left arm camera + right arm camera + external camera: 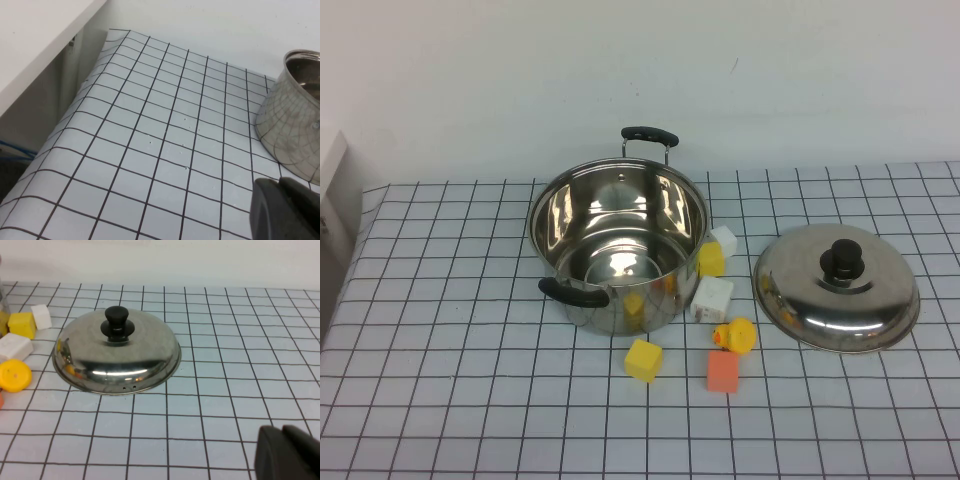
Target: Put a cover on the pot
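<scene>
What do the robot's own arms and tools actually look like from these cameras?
Very little shows. The left tool appears only as a dark grey, matte, rounded block at the edge of its wrist view; the right tool looks the same. No cables or markings are visible on them, and the high view shows no arms.

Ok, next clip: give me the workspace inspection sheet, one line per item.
Surface: grid-patterned table cover, flat.
Job's things: pot open, upright; lid lying knob-up on the cover to the pot's right, apart from it.
Clutter: two yellow blocks, two white blocks, an orange block and a yellow duck between pot and lid.
Grippers: left gripper well in front of the pot; right gripper shut, well away from the lid, holding nothing.
Cables: a blue one at the left, below the table top.
Surroundings: white wall.
</scene>
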Available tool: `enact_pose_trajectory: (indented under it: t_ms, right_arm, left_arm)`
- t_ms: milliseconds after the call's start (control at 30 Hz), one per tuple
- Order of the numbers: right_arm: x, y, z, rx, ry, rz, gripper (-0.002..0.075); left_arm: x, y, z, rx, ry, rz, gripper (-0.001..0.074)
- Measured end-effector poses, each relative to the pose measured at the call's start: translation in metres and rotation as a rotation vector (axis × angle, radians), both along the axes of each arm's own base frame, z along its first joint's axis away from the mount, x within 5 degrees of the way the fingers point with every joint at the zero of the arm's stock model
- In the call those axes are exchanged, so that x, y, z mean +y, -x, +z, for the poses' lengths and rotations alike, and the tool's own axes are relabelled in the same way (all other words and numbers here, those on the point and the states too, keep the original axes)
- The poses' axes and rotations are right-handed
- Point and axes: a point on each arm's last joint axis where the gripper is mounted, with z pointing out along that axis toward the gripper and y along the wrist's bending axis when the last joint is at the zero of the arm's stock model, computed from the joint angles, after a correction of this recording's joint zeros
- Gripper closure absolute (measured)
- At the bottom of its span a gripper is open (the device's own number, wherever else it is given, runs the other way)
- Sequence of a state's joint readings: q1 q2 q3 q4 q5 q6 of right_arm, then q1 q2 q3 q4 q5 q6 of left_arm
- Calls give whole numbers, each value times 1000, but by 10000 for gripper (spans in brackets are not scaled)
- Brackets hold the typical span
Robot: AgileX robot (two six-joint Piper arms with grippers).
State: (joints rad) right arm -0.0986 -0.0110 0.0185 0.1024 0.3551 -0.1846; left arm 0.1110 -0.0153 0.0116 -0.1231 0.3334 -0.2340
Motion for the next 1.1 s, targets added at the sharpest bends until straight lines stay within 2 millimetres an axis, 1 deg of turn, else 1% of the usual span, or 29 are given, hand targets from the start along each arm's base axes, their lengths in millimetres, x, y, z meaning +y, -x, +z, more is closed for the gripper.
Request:
enact_pose_trajectory:
  t_ms: [967, 1100]
  right_arm:
    - [0, 0, 0, 0, 0, 0, 728]
    - [1, 0, 0, -4, -42, 1, 728]
  left_arm:
    - [0, 0, 0, -2, -2, 0, 738]
    - [0, 0, 0, -3, -3, 0, 738]
